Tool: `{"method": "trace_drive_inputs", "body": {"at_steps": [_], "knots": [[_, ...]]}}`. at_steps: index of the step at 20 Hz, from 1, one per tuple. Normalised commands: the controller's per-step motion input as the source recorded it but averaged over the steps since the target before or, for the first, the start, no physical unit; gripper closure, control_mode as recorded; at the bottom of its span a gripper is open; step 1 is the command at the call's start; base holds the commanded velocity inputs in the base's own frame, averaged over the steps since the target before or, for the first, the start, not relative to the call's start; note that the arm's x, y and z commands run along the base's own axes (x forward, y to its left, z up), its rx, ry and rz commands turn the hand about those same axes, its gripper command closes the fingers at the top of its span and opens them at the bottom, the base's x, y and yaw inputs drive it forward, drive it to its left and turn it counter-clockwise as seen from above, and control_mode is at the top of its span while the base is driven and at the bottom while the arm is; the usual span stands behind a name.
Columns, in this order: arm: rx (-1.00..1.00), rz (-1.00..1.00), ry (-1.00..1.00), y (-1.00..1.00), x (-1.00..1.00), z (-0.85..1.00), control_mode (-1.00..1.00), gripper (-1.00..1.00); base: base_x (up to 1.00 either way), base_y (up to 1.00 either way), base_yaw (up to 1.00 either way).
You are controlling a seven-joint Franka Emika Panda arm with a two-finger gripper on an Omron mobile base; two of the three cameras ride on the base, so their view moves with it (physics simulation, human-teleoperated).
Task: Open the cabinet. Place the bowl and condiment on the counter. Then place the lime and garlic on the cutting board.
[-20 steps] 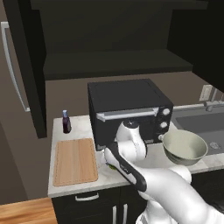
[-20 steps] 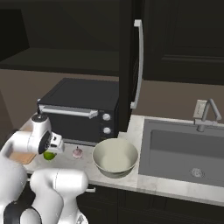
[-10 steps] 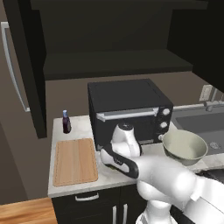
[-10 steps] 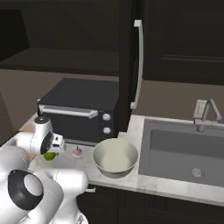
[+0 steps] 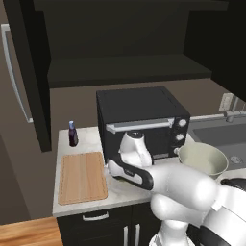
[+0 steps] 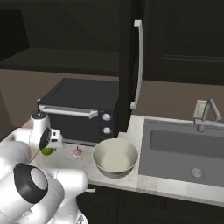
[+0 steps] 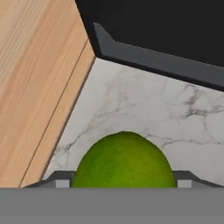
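The lime [image 7: 124, 159] is held just above the counter [image 7: 153, 118] between the cutting board [image 7: 35, 87] and the toaster oven's front. My gripper [image 7: 123, 183] points down over it, closed on it, with one finger pressed against each side of it. From the right base view the lime [image 6: 47, 151] sits just under the gripper [image 6: 50, 146], and the garlic [image 6: 77, 152] lies a little to its right. The bowl [image 6: 115, 157] stands on the counter by the sink. At the back left of the counter stands the condiment [image 5: 72, 133], behind the cutting board [image 5: 82, 177]. The cabinet [image 5: 14, 72] stands open.
A black toaster oven [image 5: 139, 120] fills the middle of the counter right behind my hand. To the right, an open cabinet door [image 6: 139, 61] hangs over the counter's edge by the sink [image 6: 183, 153] and its faucet [image 6: 210, 111].
My hand has risen a little with the lime and the jaws have narrowed around it. The arm's elbow has swung. The other things have stayed put.
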Motion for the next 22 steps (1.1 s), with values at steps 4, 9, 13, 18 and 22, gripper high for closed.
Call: {"method": "trace_drive_inputs", "body": {"at_steps": [4, 9, 13, 18, 22], "knots": [[0.00, 0.16, -0.10, 0.97, 0.42, 0.56, -1.00, 1.00, 0.00, 0.00, 0.00], [0.00, 0.11, -0.03, 0.97, 0.48, 0.13, -1.00, 1.00, 0.00, 0.00, 0.00], [0.00, 0.02, 0.00, 0.57, 0.68, 0.00, -1.00, 1.00, 0.00, 0.00, 0.00], [-0.01, 0.00, 0.00, 0.45, 0.69, -0.15, -1.00, 1.00, 0.00, 0.00, 0.00], [0.00, 0.00, 0.00, 0.36, 0.41, -0.16, -1.00, 1.00, 0.00, 0.00, 0.00]]}}
